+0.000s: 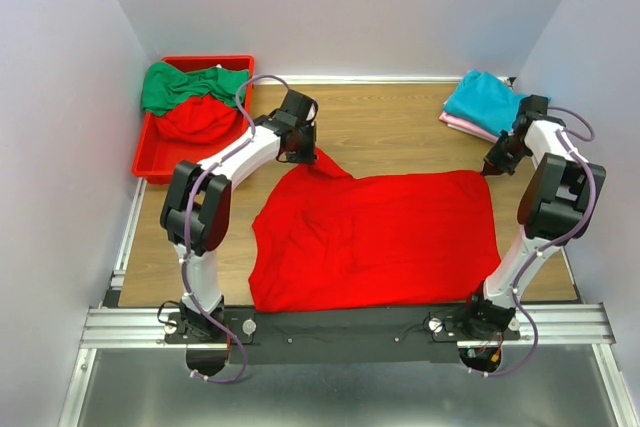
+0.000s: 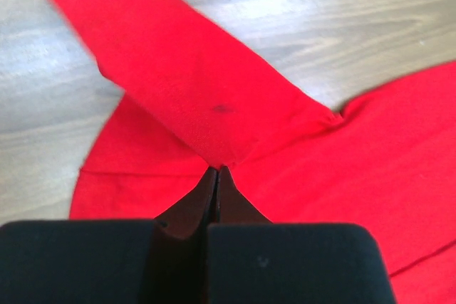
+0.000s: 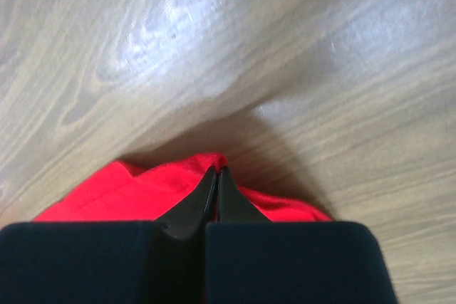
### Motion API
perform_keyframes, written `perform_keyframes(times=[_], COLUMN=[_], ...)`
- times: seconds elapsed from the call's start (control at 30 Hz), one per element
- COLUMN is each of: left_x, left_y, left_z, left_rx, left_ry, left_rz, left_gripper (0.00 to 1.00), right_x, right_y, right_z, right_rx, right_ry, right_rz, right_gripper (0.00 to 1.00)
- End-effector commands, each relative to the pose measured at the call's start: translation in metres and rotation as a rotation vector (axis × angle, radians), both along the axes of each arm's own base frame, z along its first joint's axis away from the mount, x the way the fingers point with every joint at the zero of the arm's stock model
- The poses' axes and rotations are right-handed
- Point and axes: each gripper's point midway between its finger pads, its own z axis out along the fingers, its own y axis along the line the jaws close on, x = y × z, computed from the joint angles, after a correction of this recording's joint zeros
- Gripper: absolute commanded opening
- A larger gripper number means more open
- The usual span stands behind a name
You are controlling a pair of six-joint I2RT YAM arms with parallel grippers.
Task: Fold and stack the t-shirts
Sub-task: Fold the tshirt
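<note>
As it lies now, the red t-shirt [image 1: 380,237] is spread mostly flat across the middle of the bench [image 1: 400,127], between the two arms, with its near hem along the bench's near edge. I note some wrinkling on its left half.

Its far left corner is drawn up into a point. The left end effector [image 2: 216,174] has that corner pinched: its fingers are pressed together on the red cloth, and a taut strip of fabric runs away from the tips.

The right end effector [image 3: 216,173] is likewise closed on the shirt's far right corner. A small bunch of red cloth sits at its tips, low over the bare wood.

Far left on the bench stands a red bin [image 1: 150,155]. It holds a green t-shirt [image 1: 168,87] draped over a second red garment [image 1: 195,122].

At the far right corner a teal t-shirt [image 1: 482,99] rests on top of a pink t-shirt [image 1: 462,126], just beyond the right arm's wrist and well apart from the bin.
</note>
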Motion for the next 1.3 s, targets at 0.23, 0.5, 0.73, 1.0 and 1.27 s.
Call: perform_keyframes(times=[0.23, 0.5, 0.73, 1.0, 1.27], left_x=[-0.044, -0.085, -0.13, -0.175, -0.226], left_y=[-0.014, -0.018, -0.011, 0.006, 0.01], left_z=[0.017, 0.016, 0.027, 0.048, 0.051], left_rx=[-0.058, -0.063, -0.093, -0.15, -0.214], left_ry=[0.005, 0.03, 0.033, 0.032, 0.094], left_rz=[-0.035, -0.057, -0.053, -0.044, -0.076], left_gripper=[0.0, 0.0, 0.0, 0.0, 0.0], right_x=[-0.03, -0.056, -0.078, -0.103, -0.121], right_y=[0.005, 0.005, 0.006, 0.004, -0.002], right_z=[0.021, 0.032, 0.037, 0.034, 0.038], right_rx=[-0.035, -0.083, -0.118, -0.168, -0.227], right_ry=[-0.024, -0.034, -0.036, -0.011, -0.007], right_rz=[0.022, 0.013, -0.002, -0.036, -0.074], right_gripper=[0.01, 0.01, 0.01, 0.01, 0.01])
